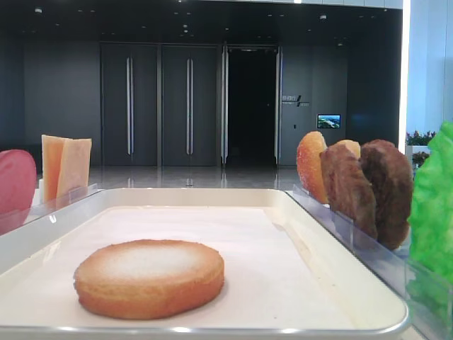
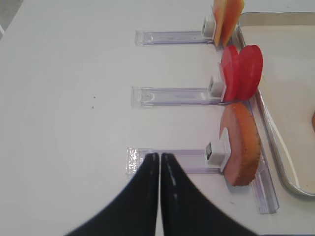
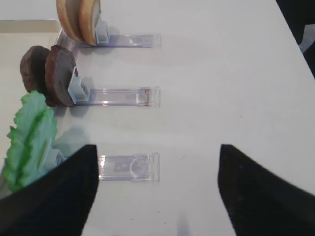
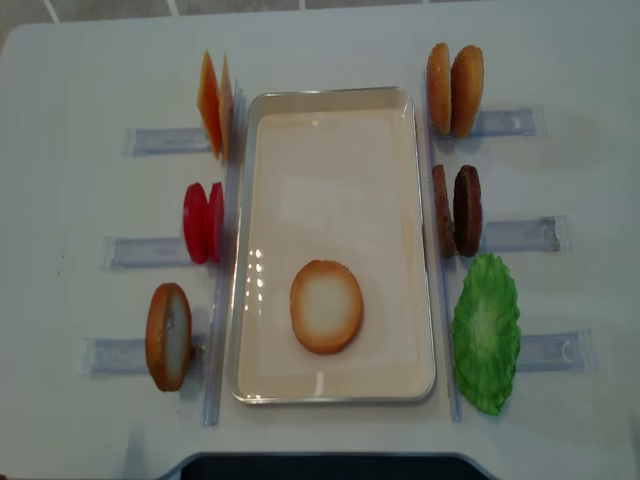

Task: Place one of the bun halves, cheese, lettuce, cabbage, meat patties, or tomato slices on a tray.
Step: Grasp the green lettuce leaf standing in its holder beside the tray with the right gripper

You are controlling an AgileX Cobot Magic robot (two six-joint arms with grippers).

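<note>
One bun half (image 4: 326, 306) lies flat in the cream tray (image 4: 335, 98). Right of the tray, two bun halves (image 4: 453, 89), the meat patties (image 4: 457, 210) and the lettuce (image 4: 486, 333) stand on edge in holders. On the left stand the cheese (image 4: 216, 103), tomato slices (image 4: 203, 222) and another bun half (image 4: 168, 336). My right gripper (image 3: 157, 147) is open and empty above the table, right of the lettuce (image 3: 30, 137). My left gripper (image 2: 158, 156) is shut on nothing, left of the bun half (image 2: 240, 143). Neither gripper shows in the exterior views.
Clear plastic holder strips (image 4: 515, 235) run outward from each food stack on the white table (image 4: 80, 80). One strip end (image 3: 129, 167) lies between my right fingers. A dark base (image 4: 330, 468) sits at the table's near edge.
</note>
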